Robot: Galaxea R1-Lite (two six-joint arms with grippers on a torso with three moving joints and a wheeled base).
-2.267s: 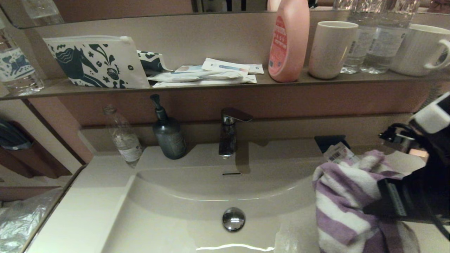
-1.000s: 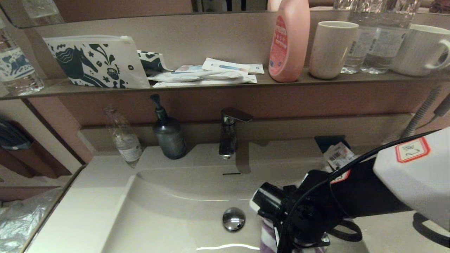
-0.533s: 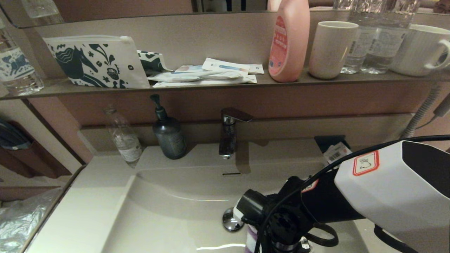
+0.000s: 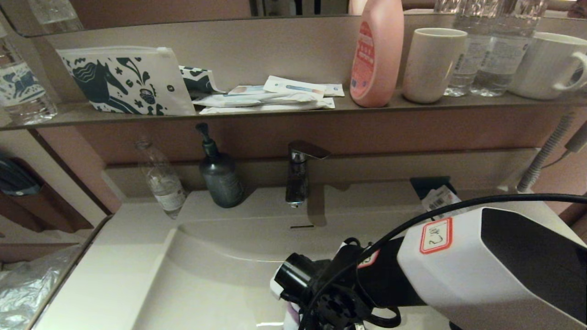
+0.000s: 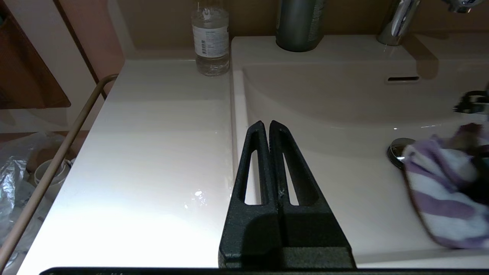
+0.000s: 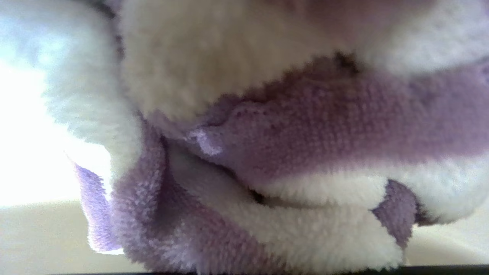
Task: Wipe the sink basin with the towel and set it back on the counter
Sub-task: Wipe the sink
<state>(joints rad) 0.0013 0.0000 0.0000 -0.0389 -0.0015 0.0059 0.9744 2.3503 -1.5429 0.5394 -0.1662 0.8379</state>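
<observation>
The purple and white striped towel (image 5: pixel 447 191) lies bunched on the floor of the sink basin (image 4: pixel 220 270), right beside the chrome drain plug (image 5: pixel 397 151). It fills the right wrist view (image 6: pixel 267 152) and hides that gripper's fingers. In the head view my right arm (image 4: pixel 458 270) reaches low across the basin and covers the drain; only a sliver of towel (image 4: pixel 291 321) shows under its wrist. The left gripper (image 5: pixel 269 124) is shut and empty, hovering over the basin's left rim beside the counter (image 5: pixel 160 133).
A faucet (image 4: pixel 298 176), a dark soap dispenser (image 4: pixel 220 176) and a clear bottle (image 4: pixel 163 181) stand along the back. The shelf above holds a horse-print pouch (image 4: pixel 124 80), a pink bottle (image 4: pixel 376 52) and cups (image 4: pixel 431 64). A metal rail (image 5: pixel 49 168) borders the counter's left side.
My right arm brought the towel from above the right counter down into the basin and slid it leftward over the drain, which it now hides in the head view.
</observation>
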